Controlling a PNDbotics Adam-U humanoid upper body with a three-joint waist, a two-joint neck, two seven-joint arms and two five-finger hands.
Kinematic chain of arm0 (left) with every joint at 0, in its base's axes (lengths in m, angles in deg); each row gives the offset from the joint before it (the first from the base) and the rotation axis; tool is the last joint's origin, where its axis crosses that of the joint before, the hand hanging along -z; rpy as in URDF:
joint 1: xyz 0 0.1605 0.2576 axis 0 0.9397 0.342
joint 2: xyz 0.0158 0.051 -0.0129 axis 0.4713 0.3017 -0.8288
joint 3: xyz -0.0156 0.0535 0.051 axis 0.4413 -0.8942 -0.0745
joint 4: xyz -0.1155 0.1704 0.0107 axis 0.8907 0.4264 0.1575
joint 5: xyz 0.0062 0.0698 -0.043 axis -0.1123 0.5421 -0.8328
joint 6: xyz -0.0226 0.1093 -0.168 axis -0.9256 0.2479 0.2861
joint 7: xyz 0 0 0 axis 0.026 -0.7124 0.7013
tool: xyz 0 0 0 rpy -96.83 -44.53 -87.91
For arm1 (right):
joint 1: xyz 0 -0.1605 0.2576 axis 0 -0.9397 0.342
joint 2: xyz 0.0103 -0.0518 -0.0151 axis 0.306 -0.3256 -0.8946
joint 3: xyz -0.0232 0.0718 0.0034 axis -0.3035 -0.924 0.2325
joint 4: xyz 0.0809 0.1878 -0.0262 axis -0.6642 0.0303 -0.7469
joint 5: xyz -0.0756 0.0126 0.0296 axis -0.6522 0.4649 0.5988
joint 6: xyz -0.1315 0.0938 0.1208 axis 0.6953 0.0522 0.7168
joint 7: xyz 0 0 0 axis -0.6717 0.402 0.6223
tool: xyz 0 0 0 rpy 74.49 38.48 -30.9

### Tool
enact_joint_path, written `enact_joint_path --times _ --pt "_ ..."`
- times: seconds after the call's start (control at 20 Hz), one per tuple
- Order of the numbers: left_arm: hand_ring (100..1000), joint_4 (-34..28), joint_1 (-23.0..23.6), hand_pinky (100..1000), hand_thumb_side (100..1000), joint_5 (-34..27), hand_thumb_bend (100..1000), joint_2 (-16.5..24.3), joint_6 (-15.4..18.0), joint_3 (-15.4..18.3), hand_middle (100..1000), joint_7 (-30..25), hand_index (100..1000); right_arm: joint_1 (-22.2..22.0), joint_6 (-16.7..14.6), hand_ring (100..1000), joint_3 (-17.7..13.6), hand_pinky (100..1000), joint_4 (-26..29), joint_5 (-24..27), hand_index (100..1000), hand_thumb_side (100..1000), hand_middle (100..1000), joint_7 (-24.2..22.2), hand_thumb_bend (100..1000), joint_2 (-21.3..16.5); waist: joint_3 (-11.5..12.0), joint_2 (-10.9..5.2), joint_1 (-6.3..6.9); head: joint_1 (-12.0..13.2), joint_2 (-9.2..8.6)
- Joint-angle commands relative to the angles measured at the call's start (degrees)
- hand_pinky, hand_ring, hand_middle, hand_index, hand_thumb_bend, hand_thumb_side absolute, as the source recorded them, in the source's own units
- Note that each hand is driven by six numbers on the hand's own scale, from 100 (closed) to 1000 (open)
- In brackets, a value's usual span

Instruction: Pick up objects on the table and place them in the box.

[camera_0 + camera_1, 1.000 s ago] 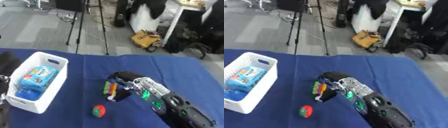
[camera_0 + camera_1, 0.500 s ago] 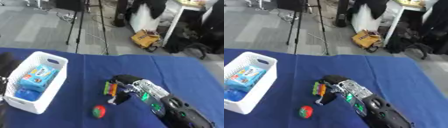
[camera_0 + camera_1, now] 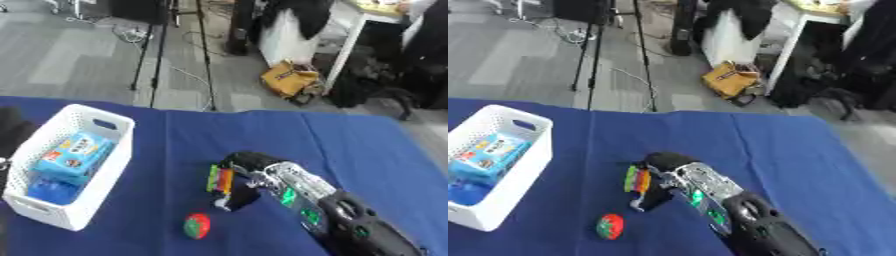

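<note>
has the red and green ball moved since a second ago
No. The red and green ball still lies on the blue cloth, below the multicoloured object at the right hand, same spacing from the white basket.

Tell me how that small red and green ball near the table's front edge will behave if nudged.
The red and green ball looks round, so it would probably roll on the blue tablecloth. It lies loose, apart from the right robot hand, and seems small enough to be light.

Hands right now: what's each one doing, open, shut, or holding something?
Right hand: fingers curled down at the striped multicolour object; actual grip cannot be told.
Left hand: only a dark shape at the left edge; cannot be told.
</note>
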Motion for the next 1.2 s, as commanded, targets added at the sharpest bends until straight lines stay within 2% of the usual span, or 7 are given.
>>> enact_joint_path --times 0.05,0.2,0.25,0.3,0.45,0.65,1.2 --pt "899 -0.8 -0.7 939 1000 -0.3 100 0.1 0.1 -0.3 883 -0.4 863 0.8 0.5 918 -0.8 957 1.0 -0.5 850 679 787 2.1 422 -2.2 0.0 -1.13 0.22 0.0 -0.54" --pt "900 -0.8 -0.6 939 1000 -0.4 100 0.0 0.0 -0.4 883 -0.6 863 0.8 0.8 918 -0.6 958 1.0 -0.3 842 680 776 3.3 413 -2.3 0.0 -1.20 0.21 0.0 -0.52" --pt "900 -0.8 -0.5 939 1000 -0.4 100 0.0 0.1 -0.4 883 -0.6 864 0.8 0.8 926 -0.5 966 1.0 -0.3 841 644 772 3.4 453 -2.3 0.0 -1.24 0.21 0.0 -0.52" --pt "900 -0.8 -0.5 939 1000 -0.5 100 -0.1 0.1 -0.5 883 -0.7 864 0.8 0.8 926 -0.5 966 0.9 -0.3 841 644 772 3.2 453 -2.4 0.0 -1.29 0.22 0.1 -0.50" --pt "900 -0.8 -0.4 939 1000 -0.5 100 -0.1 0.1 -0.5 883 -0.8 863 1.0 0.7 937 -0.4 978 0.8 -0.7 834 564 759 2.1 485 -2.8 -0.1 -1.40 0.22 0.0 -0.38" --pt "900 -0.8 -0.1 939 1000 -0.6 100 -0.2 0.1 -0.6 884 -1.2 863 1.1 0.1 944 -0.4 984 1.2 -1.6 825 525 748 -0.2 488 -3.3 -0.2 -1.48 0.08 -0.2 -0.44" --pt "901 -0.8 0.0 940 1000 -0.9 100 -0.3 0.2 -0.5 885 -1.2 864 1.1 -0.5 942 -0.7 985 1.7 -2.1 801 534 714 -2.6 483 -3.0 0.0 -1.34 -0.16 -0.4 -0.60"
